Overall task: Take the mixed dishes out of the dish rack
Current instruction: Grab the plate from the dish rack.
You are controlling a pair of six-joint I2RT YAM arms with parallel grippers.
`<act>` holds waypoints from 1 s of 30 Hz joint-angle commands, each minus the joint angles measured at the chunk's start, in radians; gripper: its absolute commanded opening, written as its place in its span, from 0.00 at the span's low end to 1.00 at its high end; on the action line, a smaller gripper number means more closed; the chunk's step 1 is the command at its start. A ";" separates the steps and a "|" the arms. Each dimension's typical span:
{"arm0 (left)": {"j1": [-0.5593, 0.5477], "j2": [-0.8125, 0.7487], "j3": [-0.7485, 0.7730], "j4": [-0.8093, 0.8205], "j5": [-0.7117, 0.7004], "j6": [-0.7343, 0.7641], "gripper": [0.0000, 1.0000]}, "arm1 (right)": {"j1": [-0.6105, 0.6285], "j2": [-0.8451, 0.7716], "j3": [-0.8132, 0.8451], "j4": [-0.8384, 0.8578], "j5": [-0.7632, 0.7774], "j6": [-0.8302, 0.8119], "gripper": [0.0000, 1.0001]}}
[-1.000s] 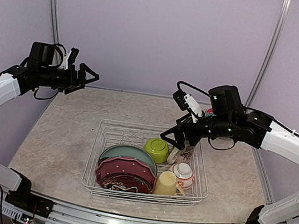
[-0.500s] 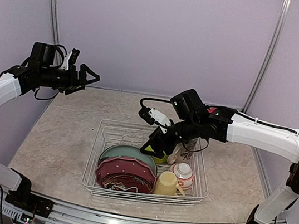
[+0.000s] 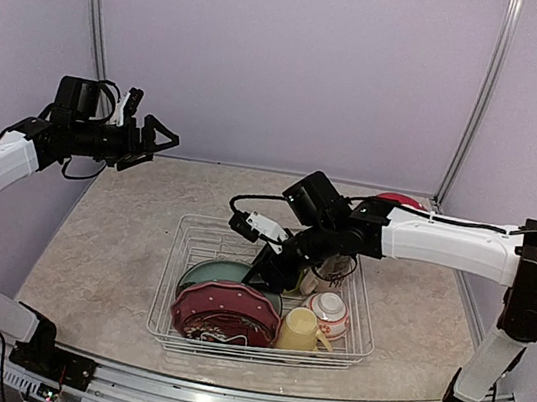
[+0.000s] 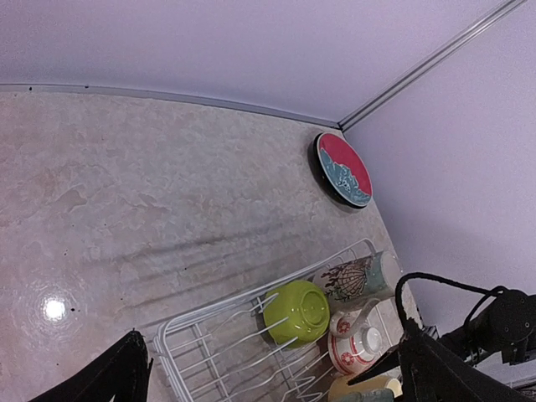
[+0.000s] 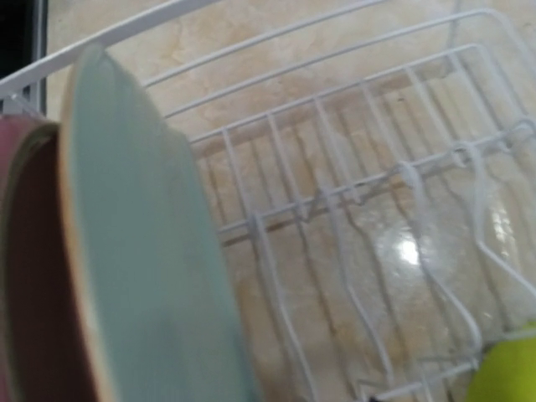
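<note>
The white wire dish rack sits mid-table. In it stand a teal-green plate and a pink dotted plate on edge, with a pale yellow mug, a small white-and-red bowl and a cream printed mug on the right. My right gripper is low inside the rack at the teal-green plate's far rim, covering the lime-green bowl. Its fingers do not show in its wrist view. My left gripper hangs open high at the far left, holding nothing.
A black-rimmed red and teal plate lies flat on the table in the far right corner. Upright white tines fill the rack's far half. Purple walls close in the table on three sides.
My right arm has swung left and down, from above the cream mug to the teal-green plate's far rim. The left arm has not moved.
</note>
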 commanded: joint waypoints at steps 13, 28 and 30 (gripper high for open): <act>-0.008 0.019 0.027 -0.010 0.019 -0.002 0.99 | 0.029 0.064 0.092 -0.104 -0.048 -0.094 0.22; -0.008 0.053 0.023 0.003 0.047 -0.018 0.99 | 0.022 -0.010 0.147 -0.185 0.016 -0.145 0.00; -0.007 0.054 0.023 0.001 0.044 -0.017 0.99 | 0.018 -0.024 0.156 -0.192 0.032 -0.141 0.00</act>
